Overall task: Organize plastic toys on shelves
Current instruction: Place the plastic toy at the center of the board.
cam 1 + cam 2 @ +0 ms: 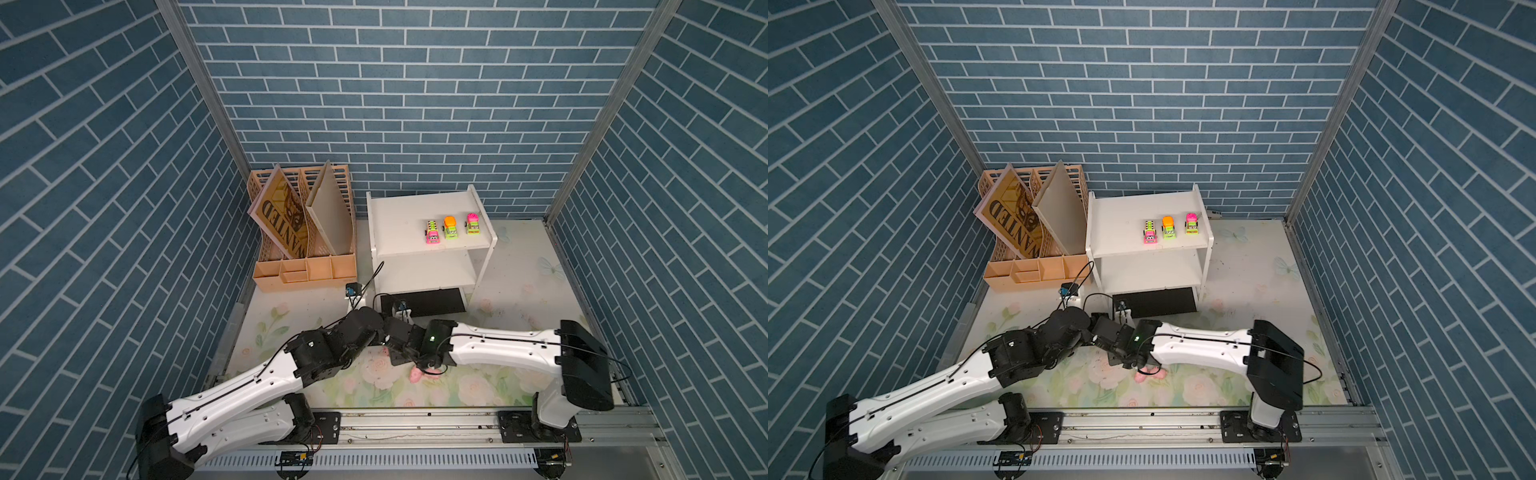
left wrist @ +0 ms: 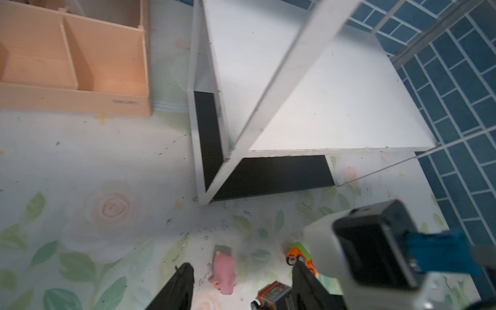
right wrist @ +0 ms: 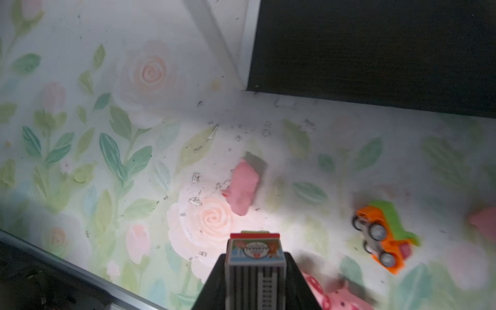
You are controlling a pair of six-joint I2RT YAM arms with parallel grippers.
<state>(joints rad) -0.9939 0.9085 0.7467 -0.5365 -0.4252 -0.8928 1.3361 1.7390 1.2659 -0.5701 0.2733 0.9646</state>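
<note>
Pinching a box-backed truck (image 3: 255, 281) by its two sides, the right gripper (image 3: 255, 257) has its jaws pressed onto the toy, part of which is cut off by the picture's edge; the left gripper (image 2: 243, 264) has its jaws spread, with a pink pig (image 2: 222, 272) lying on the worktop (image 1: 519, 291) between them, touching neither as far as the blur allows; near that pig an orange truck (image 3: 383, 236) lies tipped on its side, wheels showing; a second pig (image 3: 341, 298) beside the held truck is smeared and half cut off, and a pink shape (image 3: 483, 220) at the frame's edge is too clipped to name; in both top views the two wrists meet over this spot and hide both sets of jaws and most of these toys, leaving a lone pig (image 1: 415, 375) peeping out at six o'clock of the right wrist, which of the pigs I cannot tell; at twelve o'clock of the wrists stand the shelves (image 1: 399, 232), their dark bottom partly covered by the arms; the top board carries three upright trucks toward its three o'clock end: a pink truck (image 1: 432, 236), an orange-topped truck (image 1: 450, 228) and a pink-topped truck (image 1: 473, 224), close but apart; at nine o'clock of the shelves stands a peach organizer (image 1: 305, 266), a "WANTED" board (image 1: 282, 216) leaning in its slots.
</note>
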